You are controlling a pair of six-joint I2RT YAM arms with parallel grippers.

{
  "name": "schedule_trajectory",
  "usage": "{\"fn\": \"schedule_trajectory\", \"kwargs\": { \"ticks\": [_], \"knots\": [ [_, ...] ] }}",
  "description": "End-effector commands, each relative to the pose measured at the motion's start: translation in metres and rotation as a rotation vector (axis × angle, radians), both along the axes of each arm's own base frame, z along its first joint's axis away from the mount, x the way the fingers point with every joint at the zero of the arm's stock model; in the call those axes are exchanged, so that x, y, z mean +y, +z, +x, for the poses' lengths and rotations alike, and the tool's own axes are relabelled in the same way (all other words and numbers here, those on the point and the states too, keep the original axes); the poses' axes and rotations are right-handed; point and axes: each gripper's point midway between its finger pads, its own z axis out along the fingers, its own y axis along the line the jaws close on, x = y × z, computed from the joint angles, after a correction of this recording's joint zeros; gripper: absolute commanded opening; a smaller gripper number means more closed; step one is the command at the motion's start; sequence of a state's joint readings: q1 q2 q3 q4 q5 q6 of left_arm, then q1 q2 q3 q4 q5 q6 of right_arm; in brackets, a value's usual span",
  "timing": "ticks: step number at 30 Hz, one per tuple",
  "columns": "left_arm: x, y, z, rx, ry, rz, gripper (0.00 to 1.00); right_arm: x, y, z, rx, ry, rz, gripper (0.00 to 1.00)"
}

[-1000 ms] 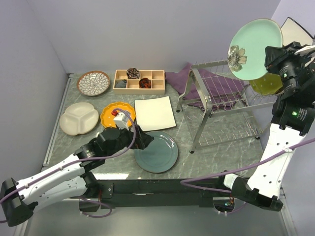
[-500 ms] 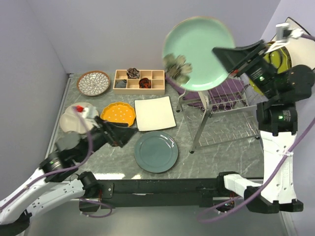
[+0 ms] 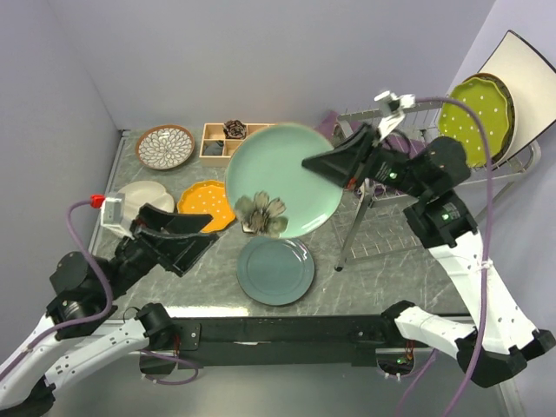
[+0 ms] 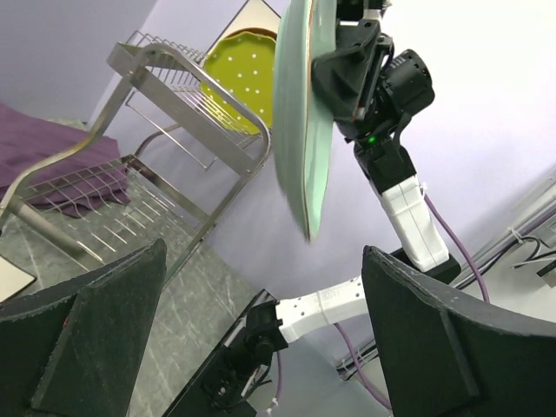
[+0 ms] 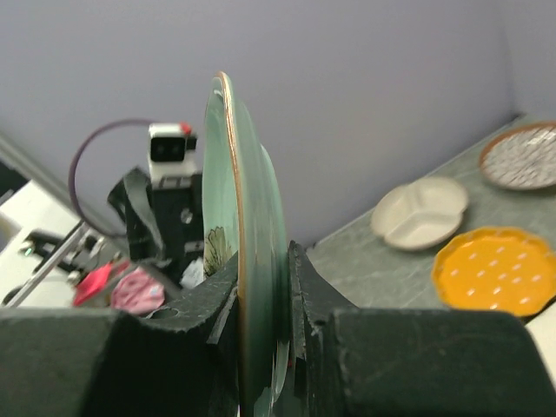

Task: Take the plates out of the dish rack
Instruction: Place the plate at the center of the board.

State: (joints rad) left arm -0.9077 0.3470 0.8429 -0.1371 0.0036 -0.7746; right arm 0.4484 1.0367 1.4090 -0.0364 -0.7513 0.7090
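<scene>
Nearest, toward the desk's near left corner, the left hand is lifted off the surface with its fingers spread wide and nothing between them. A teal plate lies flat by the middle of the near edge. Above the desk's middle the right hand pinches the rim of the green plate, holding it in the air clear of the rack. This plate looks like glazed ceramic, so I judge it stiff, smooth enough to slip and likely to chip or break if dropped. Gripped at one edge, its weight hangs well out from the fingers and will try to twist in the pinch. The rim is the sensible place to take it, and a second grip would best go on the edge opposite the first. An orange plate, a divided plate and a brown-rimmed plate lie along the left side toward the far left corner. At the far right a yellow-green plate and a white square plate stand in the rack. Only the top view shows the plate's whole flower and what lies beneath it. The right wrist view shows the plate edge-on with a finger on each face, and the left wrist view shows that same thin edge ahead of its own open fingers.
</scene>
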Motion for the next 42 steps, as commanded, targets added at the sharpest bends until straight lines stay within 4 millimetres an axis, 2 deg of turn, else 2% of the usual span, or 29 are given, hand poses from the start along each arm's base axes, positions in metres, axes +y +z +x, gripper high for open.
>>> {"fn": "schedule_trajectory", "kwargs": {
  "ticks": [1, 4, 7, 10, 11, 13, 14, 16, 19, 20, 21, 22, 26, 31, 34, 35, 36, 38, 40, 42],
  "knots": [
    [-0.020, 0.015, -0.001, -0.054, -0.067, -0.007, 0.98, 0.006, 0.029, -0.037, -0.155, 0.076, 0.087, 0.00],
    [-0.030, 0.014, 0.005, -0.051, -0.075, -0.009, 0.98, 0.017, 0.015, -0.040, -0.138, 0.098, 0.067, 0.00],
    [-0.036, 0.010, 0.010, -0.036, -0.078, -0.009, 0.92, 0.026, 0.002, -0.040, -0.122, 0.120, 0.048, 0.00],
    [-0.042, -0.001, 0.019, 0.016, -0.061, 0.004, 0.78, 0.030, -0.007, -0.039, -0.116, 0.120, 0.037, 0.00],
    [-0.043, -0.003, 0.021, 0.024, -0.060, 0.004, 0.69, 0.031, -0.010, -0.038, -0.111, 0.119, 0.029, 0.00],
    [-0.046, -0.011, 0.022, 0.050, -0.066, -0.002, 0.60, 0.036, -0.020, -0.034, -0.099, 0.111, 0.006, 0.00],
    [-0.046, -0.015, 0.024, 0.064, -0.061, -0.003, 0.50, 0.037, -0.023, -0.029, -0.090, 0.088, 0.001, 0.00],
    [-0.047, -0.029, 0.028, 0.121, -0.051, 0.012, 0.40, 0.039, -0.032, -0.025, -0.076, 0.075, -0.008, 0.00],
    [-0.047, -0.046, 0.032, 0.178, -0.042, 0.015, 0.06, 0.042, -0.044, -0.018, -0.050, 0.062, -0.026, 0.00],
    [-0.047, -0.048, 0.031, 0.187, -0.045, 0.010, 0.01, 0.043, -0.047, -0.016, -0.043, 0.057, -0.033, 0.00],
    [-0.046, -0.056, 0.034, 0.211, -0.027, 0.016, 0.01, 0.044, -0.053, -0.014, -0.036, 0.054, -0.046, 0.00],
    [-0.043, -0.062, 0.035, 0.240, -0.015, 0.019, 0.01, 0.045, -0.056, -0.012, -0.029, 0.050, -0.052, 0.10],
    [-0.038, -0.077, 0.036, 0.296, 0.004, 0.013, 0.01, 0.043, -0.063, -0.008, -0.037, 0.016, -0.065, 0.35],
    [-0.032, -0.087, 0.034, 0.341, 0.014, 0.008, 0.01, 0.037, -0.046, 0.005, -0.065, -0.069, -0.066, 0.71],
    [-0.024, -0.087, 0.035, 0.350, 0.048, 0.005, 0.01, 0.034, -0.029, 0.011, -0.089, -0.106, -0.065, 0.89],
    [-0.020, -0.084, 0.035, 0.350, 0.061, -0.001, 0.01, 0.032, -0.017, 0.009, -0.108, -0.113, -0.055, 0.93],
    [-0.017, -0.087, 0.036, 0.358, 0.078, 0.010, 0.01, 0.030, -0.016, 0.011, -0.110, -0.129, -0.066, 0.99],
    [-0.004, -0.085, 0.043, 0.364, 0.152, 0.000, 0.01, 0.022, -0.005, 0.016, -0.127, -0.185, -0.070, 1.00],
    [0.003, -0.098, 0.051, 0.397, 0.218, 0.042, 0.01, 0.011, 0.006, 0.011, -0.153, -0.221, -0.052, 1.00],
    [0.015, -0.106, 0.063, 0.429, 0.318, 0.061, 0.01, -0.001, 0.009, 0.012, -0.169, -0.285, -0.040, 1.00]
  ]
}}
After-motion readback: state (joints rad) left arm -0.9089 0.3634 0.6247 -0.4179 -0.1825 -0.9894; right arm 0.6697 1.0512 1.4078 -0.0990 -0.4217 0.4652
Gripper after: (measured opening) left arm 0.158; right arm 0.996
